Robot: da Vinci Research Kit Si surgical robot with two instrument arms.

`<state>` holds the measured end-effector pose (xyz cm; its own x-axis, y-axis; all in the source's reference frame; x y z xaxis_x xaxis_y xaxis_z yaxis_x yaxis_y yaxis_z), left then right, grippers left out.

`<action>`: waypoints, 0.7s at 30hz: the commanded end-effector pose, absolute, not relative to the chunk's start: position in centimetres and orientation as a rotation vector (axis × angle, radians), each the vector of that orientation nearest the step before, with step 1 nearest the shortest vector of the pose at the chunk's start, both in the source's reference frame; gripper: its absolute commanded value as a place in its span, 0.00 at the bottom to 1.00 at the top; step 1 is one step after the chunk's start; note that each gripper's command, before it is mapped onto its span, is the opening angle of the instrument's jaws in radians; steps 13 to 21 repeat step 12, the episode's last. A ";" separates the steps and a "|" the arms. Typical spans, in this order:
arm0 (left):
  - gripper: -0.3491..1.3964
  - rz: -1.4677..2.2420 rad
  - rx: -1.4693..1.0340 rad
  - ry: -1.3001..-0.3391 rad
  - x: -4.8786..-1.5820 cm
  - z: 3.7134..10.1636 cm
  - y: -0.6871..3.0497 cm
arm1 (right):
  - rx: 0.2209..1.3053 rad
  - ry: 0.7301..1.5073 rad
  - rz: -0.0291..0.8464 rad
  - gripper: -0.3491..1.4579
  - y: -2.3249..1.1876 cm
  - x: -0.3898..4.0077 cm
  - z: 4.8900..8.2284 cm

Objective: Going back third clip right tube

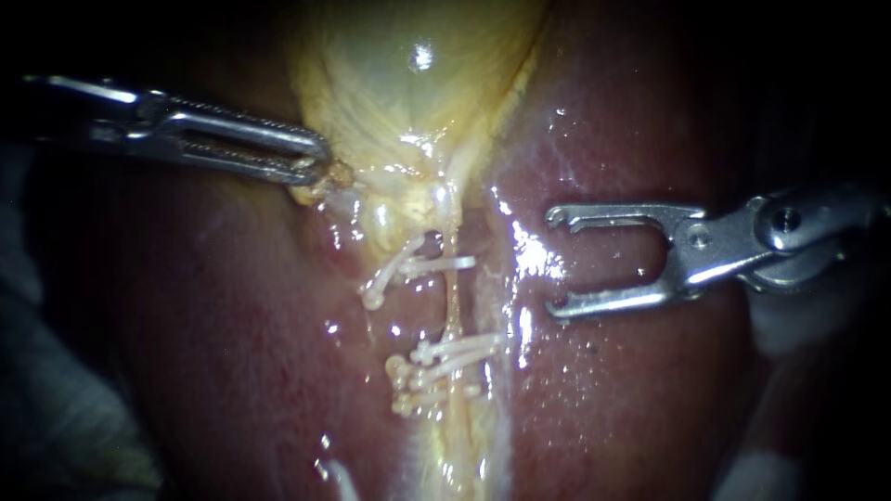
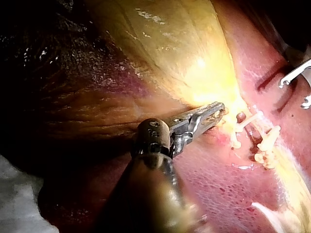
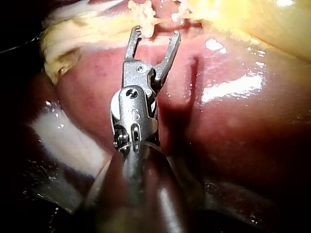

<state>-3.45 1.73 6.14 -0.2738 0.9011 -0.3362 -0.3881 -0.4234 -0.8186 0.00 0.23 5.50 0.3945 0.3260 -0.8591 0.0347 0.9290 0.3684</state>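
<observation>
The left instrument (image 1: 322, 165) has its shaft entering from the left. Its jaws lie close together and are clamped from both sides on a fold of yellow tissue at the lower edge of the gallbladder (image 1: 408, 102). In the left wrist view the left instrument (image 2: 219, 110) shows the same hold. The gallbladder is pale yellow and narrows downward into a tube (image 1: 452, 311), with liver (image 1: 232, 362) on either side. The upper clip (image 1: 422, 267) is white and lies across the tube just below the gallbladder's neck. The lower clips (image 1: 450, 355) form a white cluster across the same tube further down, apart from the upper clip; their count is not clear. Whether this is the right tube cannot be determined. The right instrument (image 1: 555, 263) has its shaft entering from the right, its jaws spread wide with nothing between them, standing over the liver just beside the tube. In the right wrist view the right instrument (image 3: 156, 31) reads the same: jaws wide apart and empty, clips ahead of them
</observation>
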 end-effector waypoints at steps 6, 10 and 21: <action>0.00 1.829 -1.025 -0.775 -3.45 6.17 1.73 | 0.354 1.157 0.189 0.47 0.23 0.00 5.50; 0.00 1.829 -1.025 -0.775 -3.44 6.16 1.73 | 0.354 1.157 0.189 0.47 0.23 0.01 5.50; 0.00 1.830 -1.026 -0.777 -3.42 6.15 1.73 | 0.353 1.157 0.190 0.47 0.22 0.02 5.51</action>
